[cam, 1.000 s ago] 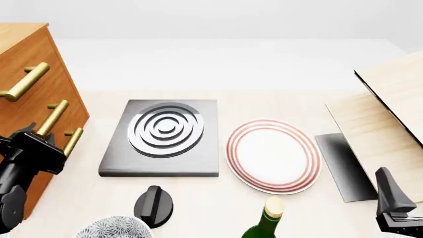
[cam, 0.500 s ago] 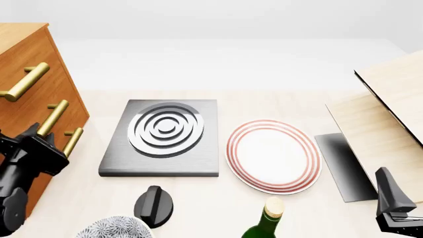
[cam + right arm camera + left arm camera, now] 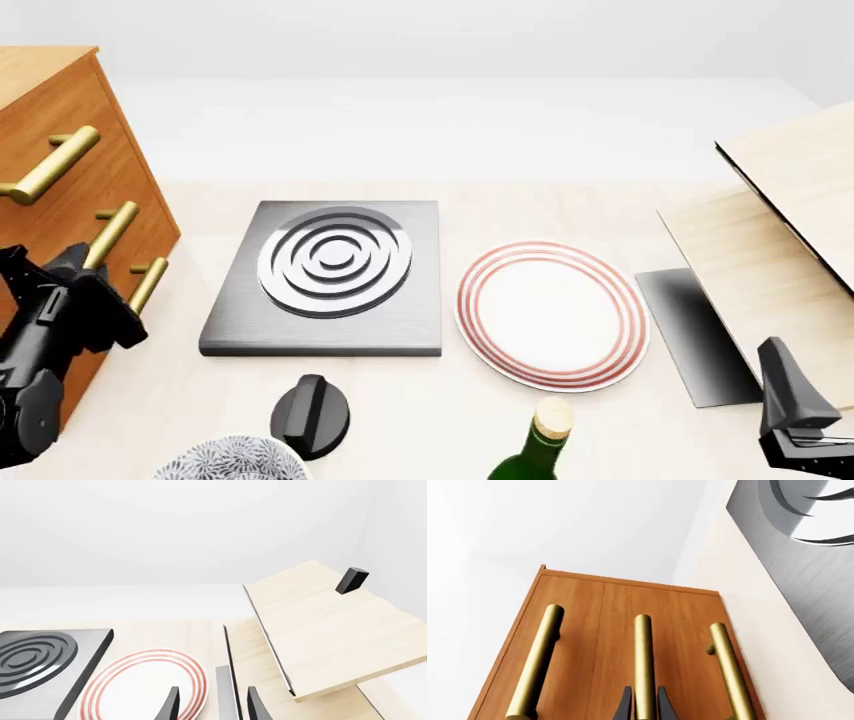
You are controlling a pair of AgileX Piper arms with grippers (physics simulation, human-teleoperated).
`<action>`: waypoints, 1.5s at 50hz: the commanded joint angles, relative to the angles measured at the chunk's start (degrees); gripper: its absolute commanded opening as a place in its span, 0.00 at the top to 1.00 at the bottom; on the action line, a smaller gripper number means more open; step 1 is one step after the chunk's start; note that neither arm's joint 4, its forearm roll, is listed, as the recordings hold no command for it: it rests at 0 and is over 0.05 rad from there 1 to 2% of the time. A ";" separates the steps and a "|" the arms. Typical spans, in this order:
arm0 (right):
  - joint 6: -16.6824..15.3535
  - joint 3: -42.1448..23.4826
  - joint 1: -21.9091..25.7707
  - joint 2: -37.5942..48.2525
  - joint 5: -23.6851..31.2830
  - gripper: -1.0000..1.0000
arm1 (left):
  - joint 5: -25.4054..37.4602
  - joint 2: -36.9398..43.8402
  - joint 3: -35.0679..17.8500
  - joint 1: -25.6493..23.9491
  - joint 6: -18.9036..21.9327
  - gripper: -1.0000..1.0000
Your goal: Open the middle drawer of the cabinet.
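The orange-brown cabinet (image 3: pixel 60 150) stands at the table's left edge with three gold bar handles. The middle drawer (image 3: pixel 94 205) carries the second handle (image 3: pixel 110 232), and its front sits level with the others. My left gripper (image 3: pixel 78 272) is at the near end of that handle. In the left wrist view its two black fingers (image 3: pixel 625 706) press against both sides of the middle handle (image 3: pixel 642 655), shut on it. My right gripper (image 3: pixel 790 400) is open and empty at the front right; it also shows in the right wrist view (image 3: pixel 212 700).
A grey slab with concentric rings (image 3: pixel 334 265) lies right of the cabinet, then a red-ringed white plate (image 3: pixel 551 313). A black knob (image 3: pixel 311 413), a patterned bowl (image 3: pixel 227 462) and a green bottle (image 3: pixel 541 440) are along the front. Pale wood boards (image 3: pixel 787 210) stand at the right.
My left gripper has shifted slightly up and right along the middle handle and the arm has tilted. The drawer fronts and the right arm have not moved.
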 commanded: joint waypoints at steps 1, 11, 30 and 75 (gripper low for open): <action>0.04 0.01 0.44 -0.46 0.48 0.00 | -3.34 2.24 -6.76 0.89 3.90 1.00; 0.00 0.01 0.45 -0.50 0.50 0.00 | -3.34 2.02 -6.52 -1.37 5.76 1.00; 0.02 0.01 0.44 -0.49 0.49 0.00 | -3.34 -6.70 0.56 -8.67 7.22 1.00; 0.03 0.00 0.44 -0.41 0.44 0.00 | -3.34 -4.66 0.04 -15.48 5.95 0.00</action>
